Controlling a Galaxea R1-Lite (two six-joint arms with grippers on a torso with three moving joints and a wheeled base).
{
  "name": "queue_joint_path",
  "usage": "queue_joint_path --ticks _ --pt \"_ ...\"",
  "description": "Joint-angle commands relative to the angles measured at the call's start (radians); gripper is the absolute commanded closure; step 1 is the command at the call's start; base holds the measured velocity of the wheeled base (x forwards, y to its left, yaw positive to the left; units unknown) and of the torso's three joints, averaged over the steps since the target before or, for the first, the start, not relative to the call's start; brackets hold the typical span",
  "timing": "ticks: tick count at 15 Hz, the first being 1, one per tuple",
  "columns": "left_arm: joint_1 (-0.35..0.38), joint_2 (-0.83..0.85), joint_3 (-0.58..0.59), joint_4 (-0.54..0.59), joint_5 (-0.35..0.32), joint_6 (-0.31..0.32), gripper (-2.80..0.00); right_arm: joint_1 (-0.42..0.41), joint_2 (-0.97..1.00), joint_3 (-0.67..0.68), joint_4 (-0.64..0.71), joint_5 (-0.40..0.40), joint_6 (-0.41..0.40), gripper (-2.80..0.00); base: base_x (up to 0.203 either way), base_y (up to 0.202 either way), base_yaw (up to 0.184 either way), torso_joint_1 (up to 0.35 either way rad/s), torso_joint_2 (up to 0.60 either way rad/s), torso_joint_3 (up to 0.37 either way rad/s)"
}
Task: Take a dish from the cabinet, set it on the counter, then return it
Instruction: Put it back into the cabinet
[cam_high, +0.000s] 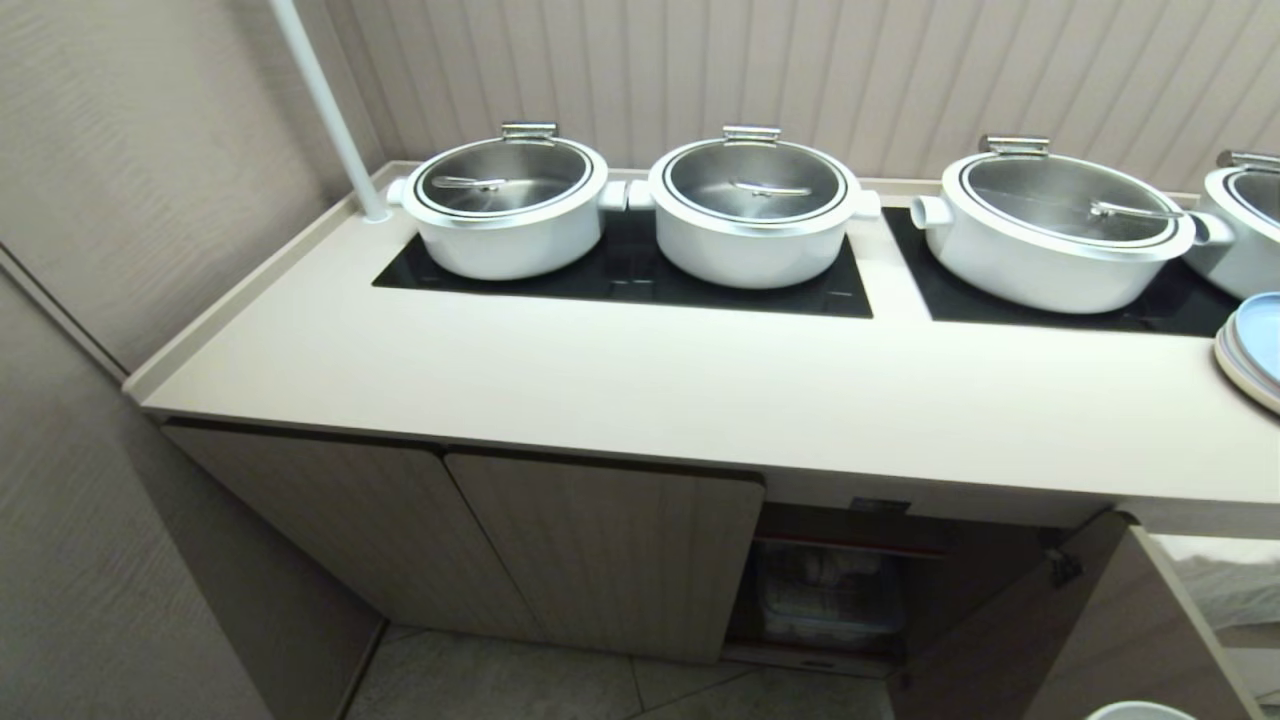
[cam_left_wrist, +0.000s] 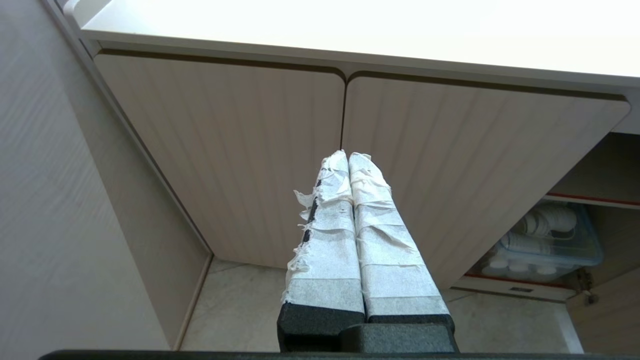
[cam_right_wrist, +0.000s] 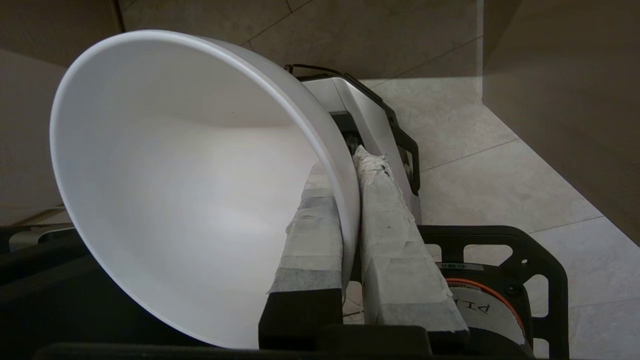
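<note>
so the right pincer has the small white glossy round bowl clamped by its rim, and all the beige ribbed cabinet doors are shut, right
Not quite. The right pincer does clamp the small white glossy round bowl by its rim, but one door of the beige ribbed cabinet stands open, baring a clear storage bin on the shelf. The head view shows it.

Soft, even light; counter (cam_left_wrist: 350, 30) glares white.

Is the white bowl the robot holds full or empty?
Empty. The bowl shows only bare white inside, its wall pinched between the right gripper's taped fingers.
</note>
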Motion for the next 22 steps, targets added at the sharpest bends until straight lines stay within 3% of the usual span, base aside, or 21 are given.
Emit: queue_joint_path --ticks 1,22 --pt "0.000 0.000 -0.001 -0.001 0.000 -0.001 0.00 -0.001 0.002 -0.002 0.002 0.001 0.002 0.00 0.000 0.000 0.000 -0.058 0.15 0.076" --pt "0.000 0.000 0.000 -0.001 0.000 -0.001 0.00 0.001 0.005 -0.004 0.001 0.002 0.000 0.00 0.000 0.000 0.000 -0.109 0.24 0.121"
